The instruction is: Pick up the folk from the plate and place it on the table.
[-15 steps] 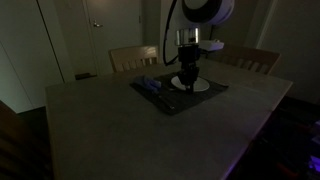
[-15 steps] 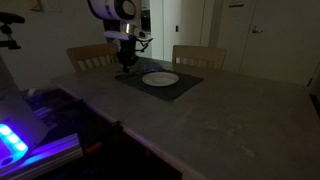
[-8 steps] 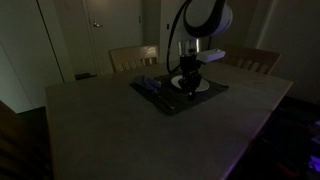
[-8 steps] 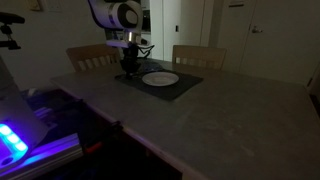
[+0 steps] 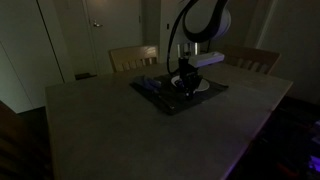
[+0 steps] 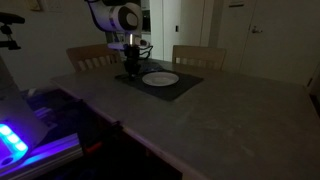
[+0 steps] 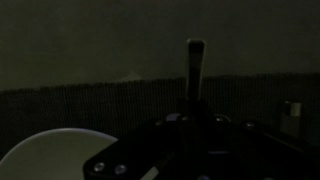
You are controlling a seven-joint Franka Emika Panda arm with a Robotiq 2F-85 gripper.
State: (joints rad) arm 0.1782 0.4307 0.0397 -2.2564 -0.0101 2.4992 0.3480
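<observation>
— Folk (image 7: 195,70): location?
— Clamped in my closed claw (image 7: 194,118), one end jutting forward over the dark placemat (image 7: 90,105).
— Surroundings?
— Plate (image 7: 50,152) just beside claw; napkin (image 5: 150,87) near; worktop (image 5: 120,130) all around; chairs (image 5: 133,57) behind.

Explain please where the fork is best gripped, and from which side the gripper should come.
Probably the fork at mid-length, from straight above, jaws across its width. In the wrist view it is a thin straight streak pointing away from the gripper, beside the white plate, so only its narrow sides can be pinched.
</observation>
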